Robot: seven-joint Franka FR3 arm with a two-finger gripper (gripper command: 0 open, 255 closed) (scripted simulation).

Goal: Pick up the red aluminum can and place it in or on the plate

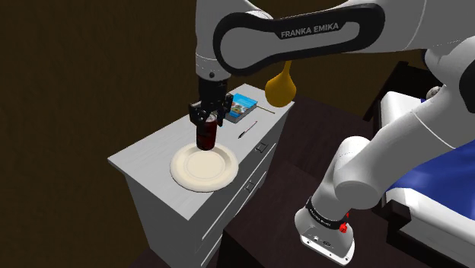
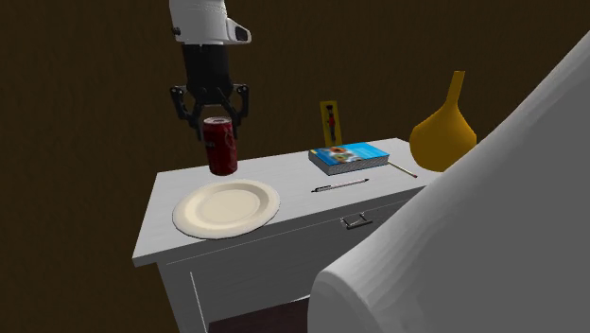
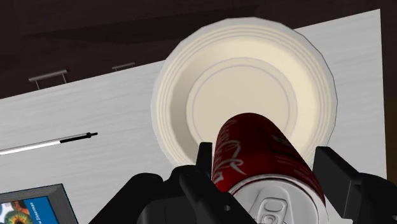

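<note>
A dark red can (image 1: 206,135) (image 2: 221,148) (image 3: 257,159) with white script hangs upright in the air, clasped near its top by my black gripper (image 1: 205,116) (image 2: 212,119) (image 3: 270,175). A cream round plate (image 1: 204,165) (image 2: 227,207) (image 3: 191,95) lies on the grey cabinet top (image 1: 145,156) (image 2: 284,180). In the shoulder view the can's base is over the plate's far rim, slightly above it. The second exterior view shows the can raised behind the middle of the plate's far edge. Beyond the can, the wrist view takes in the plate.
A blue book (image 1: 241,106) (image 2: 348,158), a black-and-white pen (image 1: 245,132) (image 2: 338,185) (image 3: 44,143) and a yellow-orange vase (image 1: 280,85) (image 2: 443,131) sit on the cabinet beyond the plate. A yellow card (image 2: 328,123) stands behind the book. A blue-covered bed (image 1: 434,167) lies by the stand.
</note>
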